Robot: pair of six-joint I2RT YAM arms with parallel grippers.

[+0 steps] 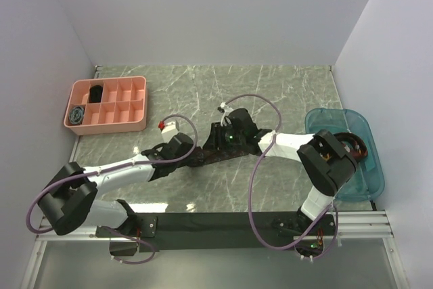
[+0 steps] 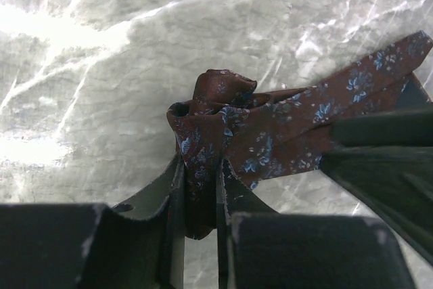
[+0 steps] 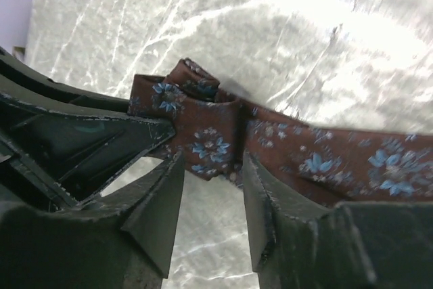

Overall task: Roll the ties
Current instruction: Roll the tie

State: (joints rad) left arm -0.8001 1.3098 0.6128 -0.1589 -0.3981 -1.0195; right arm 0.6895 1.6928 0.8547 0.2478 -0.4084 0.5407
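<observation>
We see left gripper (image 2: 200,187) pinched tight on the half-rolled maroon tie (image 2: 284,126), right gripper (image 3: 212,170) with jaws parted either side of its coil, marble table (image 2: 101,65) beneath.

The tie (image 1: 203,158) lies at the centre of the surface (image 1: 284,93). Its rolled end sits inside the left pincer (image 2: 199,174) and the right pincer (image 3: 213,167). The compartment tray (image 1: 139,93) is at far left, the bin (image 1: 369,184) at the right edge.

Mid-frame is blocked by left gripper (image 1: 197,156) and right gripper (image 1: 218,143) at the tie (image 1: 229,156); open table (image 1: 270,86) is left above.
</observation>
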